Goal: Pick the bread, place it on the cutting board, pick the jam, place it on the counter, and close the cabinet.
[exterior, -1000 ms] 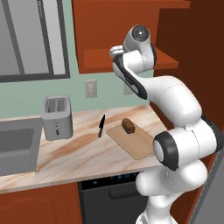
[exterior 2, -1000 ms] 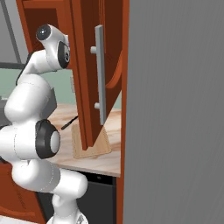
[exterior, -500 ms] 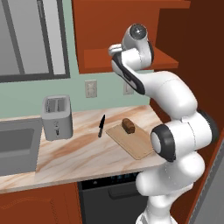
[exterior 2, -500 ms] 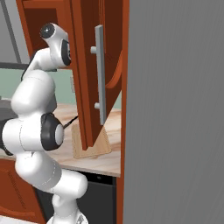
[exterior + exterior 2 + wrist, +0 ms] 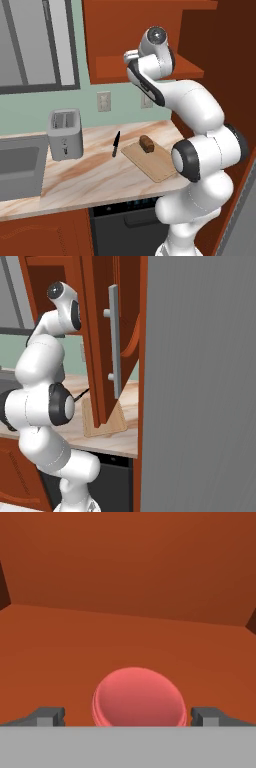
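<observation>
The pink-red jam [image 5: 139, 698] stands on the shelf inside the open reddish-brown cabinet [image 5: 150, 67]. My gripper [image 5: 127, 717] is open, with one fingertip on each side of the jar and not touching it. The dark brown bread [image 5: 146, 144] lies on the light tan cutting board [image 5: 159, 167], which rests on the beige marble counter [image 5: 90, 175]. The cabinet door [image 5: 97, 341] with its long grey handle [image 5: 114, 346] stands swung out in the right base view. In the left base view my arm reaches up into the cabinet, and the hand is hidden there.
A silver toaster [image 5: 65, 132] stands at the back left of the counter, and a black knife [image 5: 116, 144] lies just left of the board. A sink [image 5: 17, 170] sits at the far left. The open door juts out over the counter's right end.
The arm's upper joints have shifted slightly up and in toward the cabinet shelf. The jaws have stayed open, and the bread and board have not moved.
</observation>
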